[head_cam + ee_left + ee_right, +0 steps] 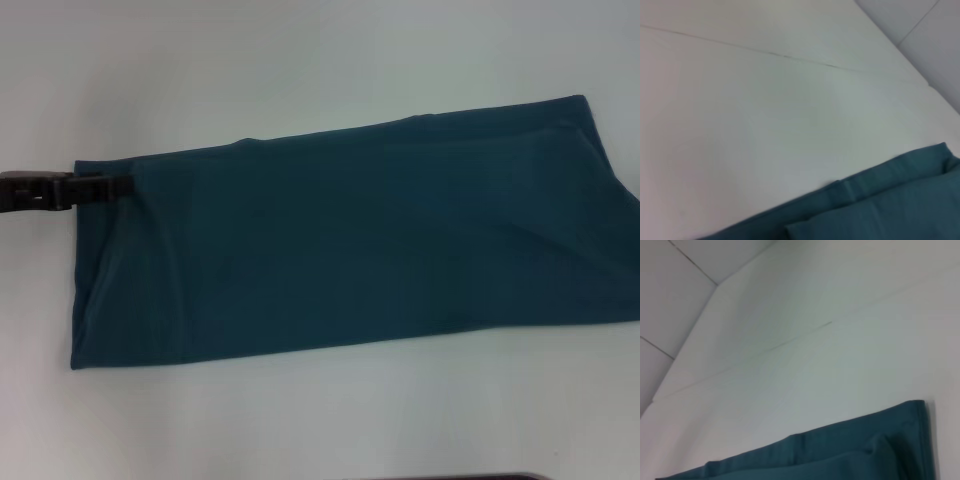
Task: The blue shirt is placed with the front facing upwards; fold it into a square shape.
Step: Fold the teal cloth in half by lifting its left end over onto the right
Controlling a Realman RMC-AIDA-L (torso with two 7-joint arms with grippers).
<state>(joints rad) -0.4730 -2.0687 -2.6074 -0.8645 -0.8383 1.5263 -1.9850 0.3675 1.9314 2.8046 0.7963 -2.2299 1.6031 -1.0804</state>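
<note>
Plain teal-blue shirt (340,250), white table (300,60)

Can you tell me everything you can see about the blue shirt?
The blue shirt is dark teal, soft-looking cloth, folded into a long band lying flat on the white table, slanting a little. No sleeves, collar or letters show. Layered edges show in the wrist views. The left gripper reaches over its left far corner; its right end runs out of view.

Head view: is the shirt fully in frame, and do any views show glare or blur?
Head view: the blue shirt runs off the right edge; lighting is flat, no glare; the left gripper looks soft. Both wrist views: even light, slightly soft, only a shirt edge against the white table.
</note>
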